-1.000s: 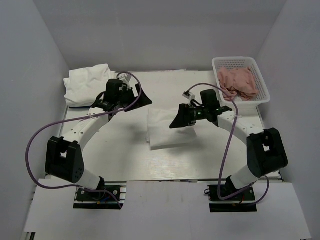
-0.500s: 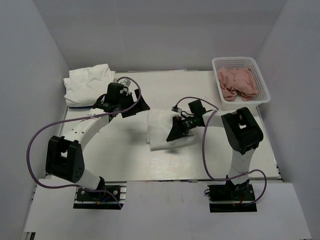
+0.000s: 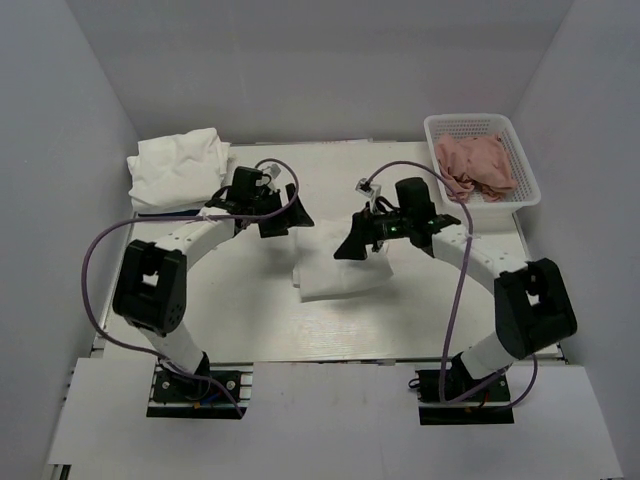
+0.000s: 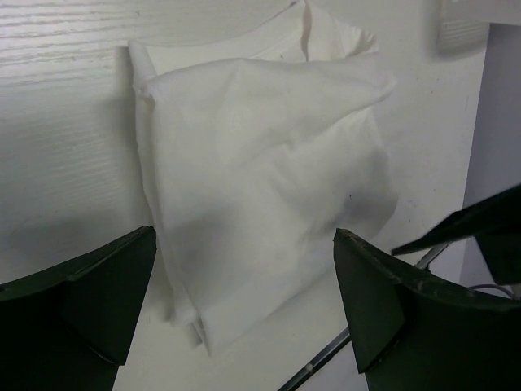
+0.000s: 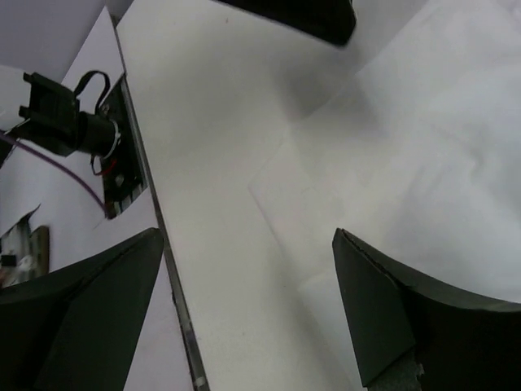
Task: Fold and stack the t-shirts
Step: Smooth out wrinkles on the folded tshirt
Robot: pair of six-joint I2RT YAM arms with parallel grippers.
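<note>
Over at the far right corner of the counter (image 3: 250, 300) sits a white mesh basket (image 3: 470, 121). It holds a crumpled pink cloth (image 3: 478, 165), bunched up and filling most of the inside. Nothing else shows in the basket from where I stand.

In the middle of the counter lies a folded t-shirt (image 3: 335, 265), a white rectangular bundle lying flat. The left wrist camera looks down on it (image 4: 260, 187), showing soft creases and layered edges along its near side. No print is visible on it. A neat stack of white t-shirts (image 3: 178, 165) rests in the far left corner, well apart from the folded one.

The left pincer (image 3: 285, 215) hangs just beside the far left edge of the bundle. Its dark fingers (image 4: 81, 293) are spread wide and hold nothing. The right pincer (image 3: 352, 245) hovers above the far right part of the same bundle. It is likewise released, its fingers (image 5: 391, 301) standing well apart, with bare counter and the edge of the white cloth (image 5: 423, 147) showing between them. Neither pincer touches the fabric. Both arms reach inward from opposite sides, their purple cables (image 3: 90, 270) looping behind them.
</note>
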